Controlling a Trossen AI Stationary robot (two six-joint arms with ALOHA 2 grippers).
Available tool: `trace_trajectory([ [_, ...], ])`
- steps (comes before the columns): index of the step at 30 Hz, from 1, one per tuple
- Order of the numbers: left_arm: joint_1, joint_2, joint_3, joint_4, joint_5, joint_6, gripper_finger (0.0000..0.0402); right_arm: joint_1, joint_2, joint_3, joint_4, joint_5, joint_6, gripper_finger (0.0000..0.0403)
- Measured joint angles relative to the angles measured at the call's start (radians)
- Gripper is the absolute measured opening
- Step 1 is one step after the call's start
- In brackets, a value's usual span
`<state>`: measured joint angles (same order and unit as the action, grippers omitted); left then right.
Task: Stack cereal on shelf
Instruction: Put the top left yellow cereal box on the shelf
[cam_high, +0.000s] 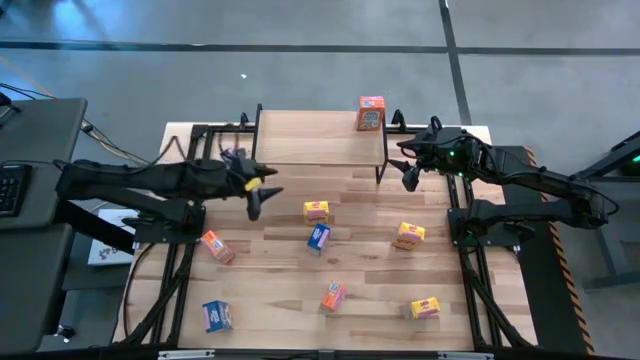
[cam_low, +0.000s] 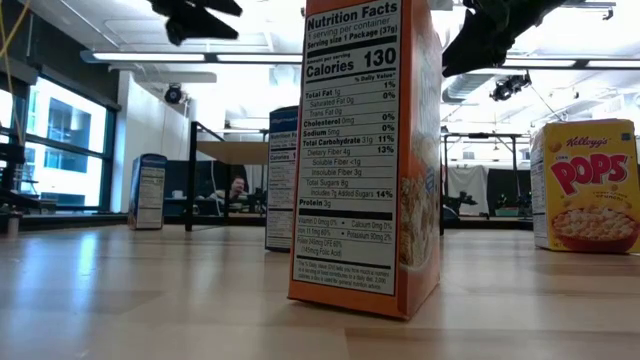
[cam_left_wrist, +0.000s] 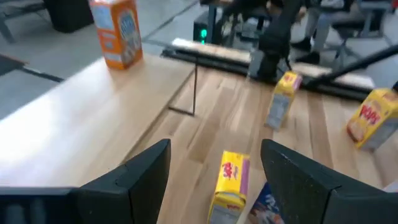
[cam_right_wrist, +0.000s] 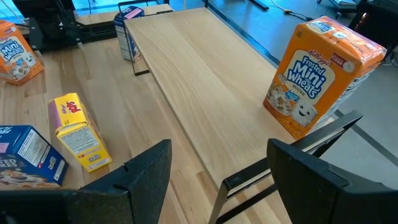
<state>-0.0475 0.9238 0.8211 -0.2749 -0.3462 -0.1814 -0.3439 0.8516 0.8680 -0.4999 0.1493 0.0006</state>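
Light wooden table (cam_high: 280, 290) holds scattered small cardboard cereal boxes (cam_high: 316, 237), one orange box (cam_high: 370, 113) upright on the wood-topped shelf (cam_high: 320, 140), left gripper (cam_high: 262, 192) and right gripper (cam_high: 405, 160) hovering open-jawed and empty

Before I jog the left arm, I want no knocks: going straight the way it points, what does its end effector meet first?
Most likely the upright yellow cardboard cereal box between the open left end effector fingers, though depth is unclear.
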Motion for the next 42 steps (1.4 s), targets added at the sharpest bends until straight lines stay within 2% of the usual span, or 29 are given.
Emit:
trace_trajectory([
  [4, 0.0, 0.079, 0.0, 0.033, 0.0, 0.003, 0.0242, 0.0, 0.0, 0.0, 0.0, 0.0, 0.0, 0.0257],
  [12, 0.0, 0.213, 0.0, 0.121, 0.007, 0.105, 0.0242, 0.0, 0.0, 0.0, -0.001, 0.0, 0.0, 0.0257],
  [22, 0.0, 0.337, 0.0, 0.172, 0.008, 0.106, 0.0242, 0.0, 0.0, 0.0, -0.001, 0.0, 0.0, 0.0257],
  [30, 0.001, 0.404, 0.0, 0.177, 0.051, 0.085, 0.0242, 0.0, 0.0, 0.0, -0.002, 0.0, 0.0, 0.0257],
  [42, 0.001, 0.493, 0.0, 0.185, 0.056, 0.056, 0.0242, 0.0, 0.0, 0.0, -0.002, 0.0, 0.0, 0.0257],
])
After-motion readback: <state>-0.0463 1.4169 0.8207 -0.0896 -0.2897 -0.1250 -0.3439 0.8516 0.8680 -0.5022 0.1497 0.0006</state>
